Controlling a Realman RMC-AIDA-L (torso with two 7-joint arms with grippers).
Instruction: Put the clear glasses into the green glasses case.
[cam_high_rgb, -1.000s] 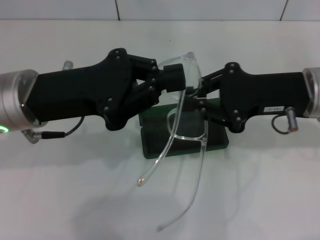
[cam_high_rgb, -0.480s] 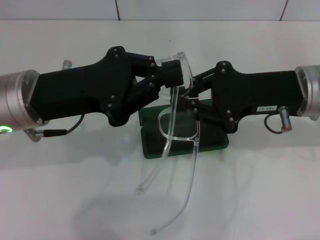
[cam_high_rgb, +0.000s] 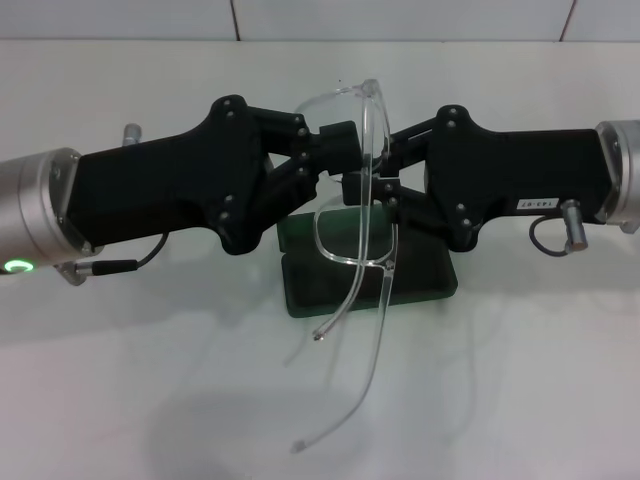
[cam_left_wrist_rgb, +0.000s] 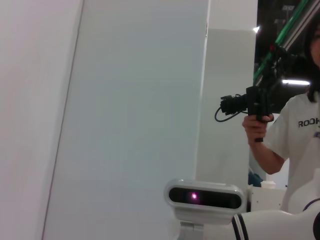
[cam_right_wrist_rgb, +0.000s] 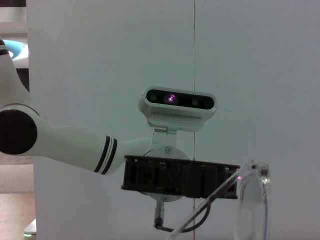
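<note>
clear glasses (cam_high_rgb: 352, 215) | transparent, arms unfolded | above green glasses case (cam_high_rgb: 420, 280)

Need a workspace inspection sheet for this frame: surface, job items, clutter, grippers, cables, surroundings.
Surface: white table, bare around the case.
Job's things: clear glasses held up above the green glasses case, arms unfolded and hanging toward the camera; case lies open on the table.
Clutter: nothing seen.
Grippers: left gripper shut beside the glasses' frame; right gripper at the frame from the other side, grip unclear.
Cables: short black lead under the left wrist; loop under the right wrist.
Surroundings: white wall behind; person holding a camera in the left wrist view.
</note>
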